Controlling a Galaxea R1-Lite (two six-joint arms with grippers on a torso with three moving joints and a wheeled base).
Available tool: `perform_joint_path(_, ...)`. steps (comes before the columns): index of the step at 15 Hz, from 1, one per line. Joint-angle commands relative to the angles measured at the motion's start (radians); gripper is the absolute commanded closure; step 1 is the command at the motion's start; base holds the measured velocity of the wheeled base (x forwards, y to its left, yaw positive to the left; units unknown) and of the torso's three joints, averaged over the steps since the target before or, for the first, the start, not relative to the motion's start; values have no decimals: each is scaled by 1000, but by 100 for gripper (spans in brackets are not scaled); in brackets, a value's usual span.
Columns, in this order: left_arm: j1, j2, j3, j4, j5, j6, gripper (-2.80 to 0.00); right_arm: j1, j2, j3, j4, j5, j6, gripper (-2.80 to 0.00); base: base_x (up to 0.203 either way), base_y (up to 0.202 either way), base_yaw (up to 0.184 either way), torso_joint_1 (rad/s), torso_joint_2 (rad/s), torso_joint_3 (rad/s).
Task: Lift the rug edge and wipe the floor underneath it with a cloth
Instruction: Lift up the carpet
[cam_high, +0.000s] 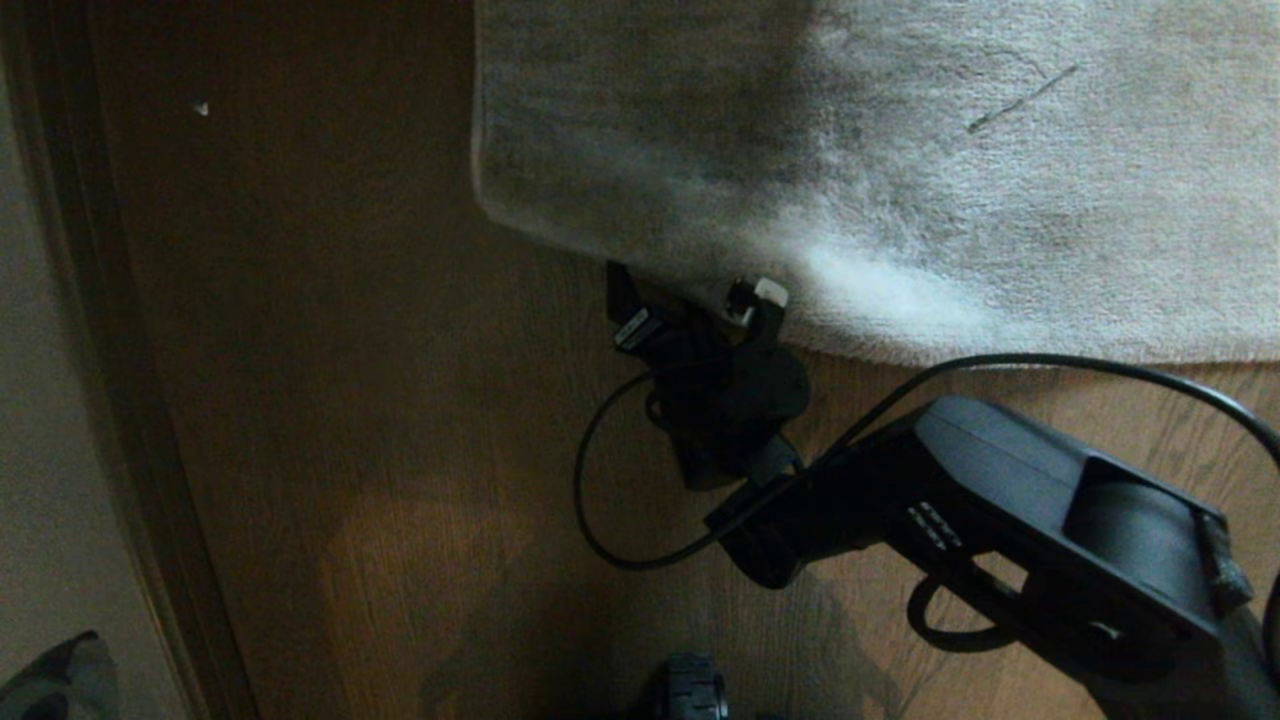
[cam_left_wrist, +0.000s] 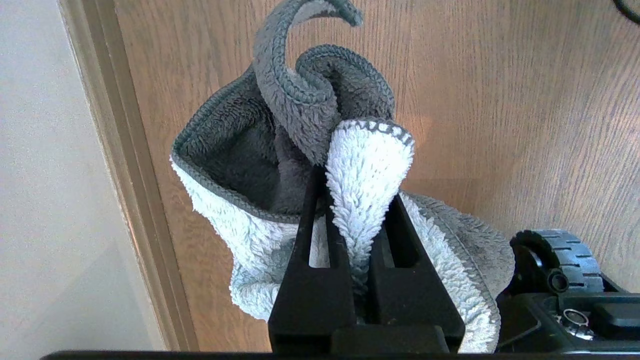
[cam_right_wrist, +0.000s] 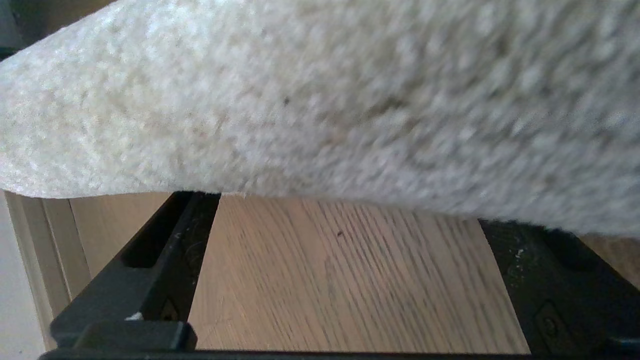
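The grey-beige rug (cam_high: 900, 150) fills the top of the head view, and its rug edge (cam_high: 640, 262) runs down to the right from a rounded corner (cam_high: 490, 200). My right gripper (cam_high: 690, 310) stands open at that border, fingers wide apart, both fingertips under the rug. In the right wrist view the rug edge (cam_right_wrist: 320, 185) hides both tips of the right gripper (cam_right_wrist: 345, 210), with bare floor (cam_right_wrist: 340, 280) between the fingers. My left gripper (cam_left_wrist: 357, 200) is shut on a fluffy grey and pale blue cloth (cam_left_wrist: 370, 160), held above the floor (cam_left_wrist: 500, 100).
A wooden trim strip (cam_high: 100, 300) with a pale surface (cam_high: 30, 300) beyond it runs along the left side. My right arm's black cable (cam_high: 590, 500) loops over the brown planks (cam_high: 350, 400). A wheel of the base (cam_left_wrist: 560, 255) sits close beside the cloth.
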Motion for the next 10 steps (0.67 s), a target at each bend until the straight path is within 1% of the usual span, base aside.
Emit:
perform_joint_path(1,0,0,0,0,0,-1,0,2,-13,2,-48,-4,3,-280,0,0,0,0,0,0)
perform_joint_path(10,0,0,0,0,0,-1,0,3,-16,1,-49,-8,3,-280,0,0,0,0,0,0)
